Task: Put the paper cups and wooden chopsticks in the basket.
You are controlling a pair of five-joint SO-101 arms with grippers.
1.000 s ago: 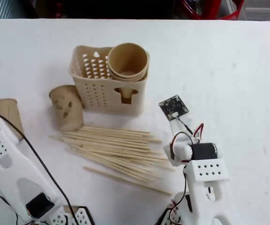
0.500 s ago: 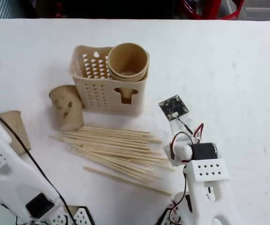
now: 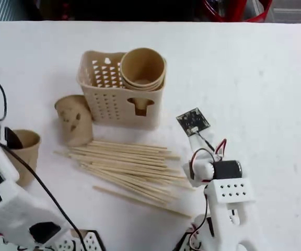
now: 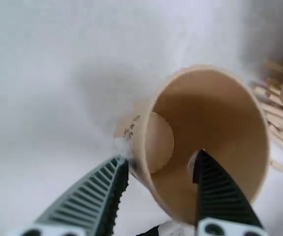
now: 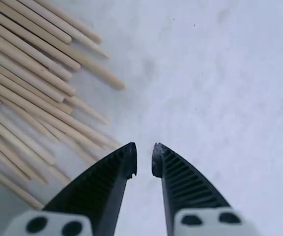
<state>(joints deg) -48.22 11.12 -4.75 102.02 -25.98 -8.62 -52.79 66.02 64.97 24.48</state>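
My left gripper is shut on the wall of a paper cup, one finger inside and one outside. In the high view that paper cup hangs at the table's left edge, mouth facing up. Another cup lies on its side against the basket. Stacked cups stand in the basket's right half. Wooden chopsticks lie in a loose pile in front of the basket. My right gripper is slightly open and empty, low over bare table by the chopsticks' ends.
The right arm stands right of the chopstick pile, its wrist camera board near the basket's front right corner. The left arm's white body fills the front left corner. White table stretches behind and to the right.
My left arm has drawn the held cup toward the front and right and tipped it so its mouth faces up. The right arm has not moved.
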